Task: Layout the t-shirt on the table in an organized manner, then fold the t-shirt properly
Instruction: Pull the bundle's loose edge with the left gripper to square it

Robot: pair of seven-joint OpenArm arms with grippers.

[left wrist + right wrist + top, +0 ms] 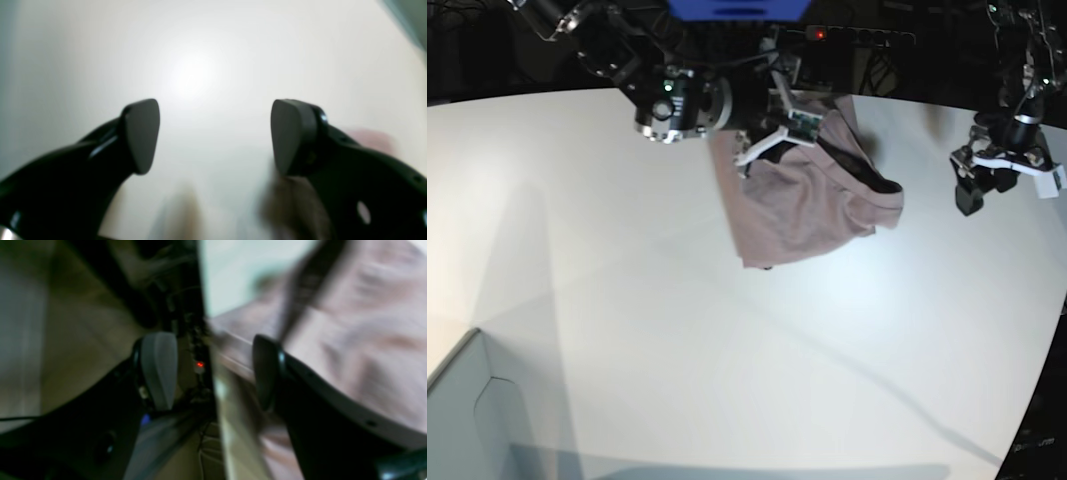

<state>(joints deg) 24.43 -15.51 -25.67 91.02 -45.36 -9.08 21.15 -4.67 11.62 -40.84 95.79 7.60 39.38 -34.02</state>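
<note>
T-shirt lies bunched at the far edge of the table, part of it draped over the rim. Soft, light, limp cotton: it will sag and crease, not slide stiffly. Right gripper sits over it, jaws apart, nothing held. Left gripper is open over bare table, well apart. Best grip looks like 2 hem corners or the shoulders.

Left wrist view, motion-blurred. The left gripper stood with jaws wide apart, nothing between them; dark grey pads faced each other above the table, which showed a bright glare toward 12 o'clock. A blurred pinkish patch of the t-shirt sat at 3 o'clock. Brownish smears lay at 6 o'clock, unidentifiable.
</note>
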